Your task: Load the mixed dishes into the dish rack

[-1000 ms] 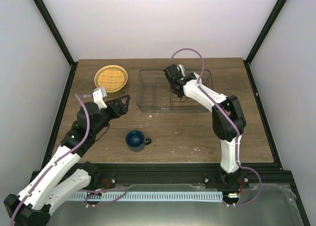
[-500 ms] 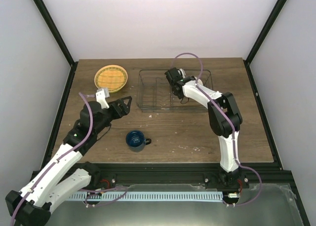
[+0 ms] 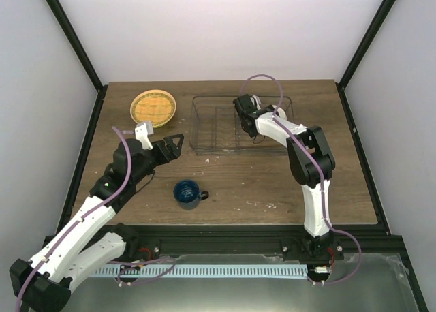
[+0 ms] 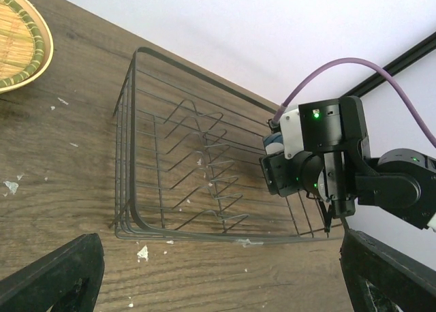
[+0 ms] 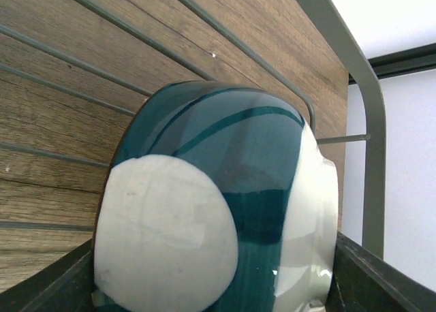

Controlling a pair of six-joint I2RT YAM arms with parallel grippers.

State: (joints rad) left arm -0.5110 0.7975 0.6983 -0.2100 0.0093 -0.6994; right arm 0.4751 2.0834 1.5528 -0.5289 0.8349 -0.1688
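Counting one plate (image 3: pixel 153 108), mug (image 3: pixel 187 193), probably cup (image 5: pixel 211 216)

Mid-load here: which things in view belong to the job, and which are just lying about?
Job: plate, mug, cup, rack.
Lying about: white flecks on the table.

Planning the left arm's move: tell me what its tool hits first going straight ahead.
Probably the rack, at its near wire wall; the left tool points at it, though depth is unclear.
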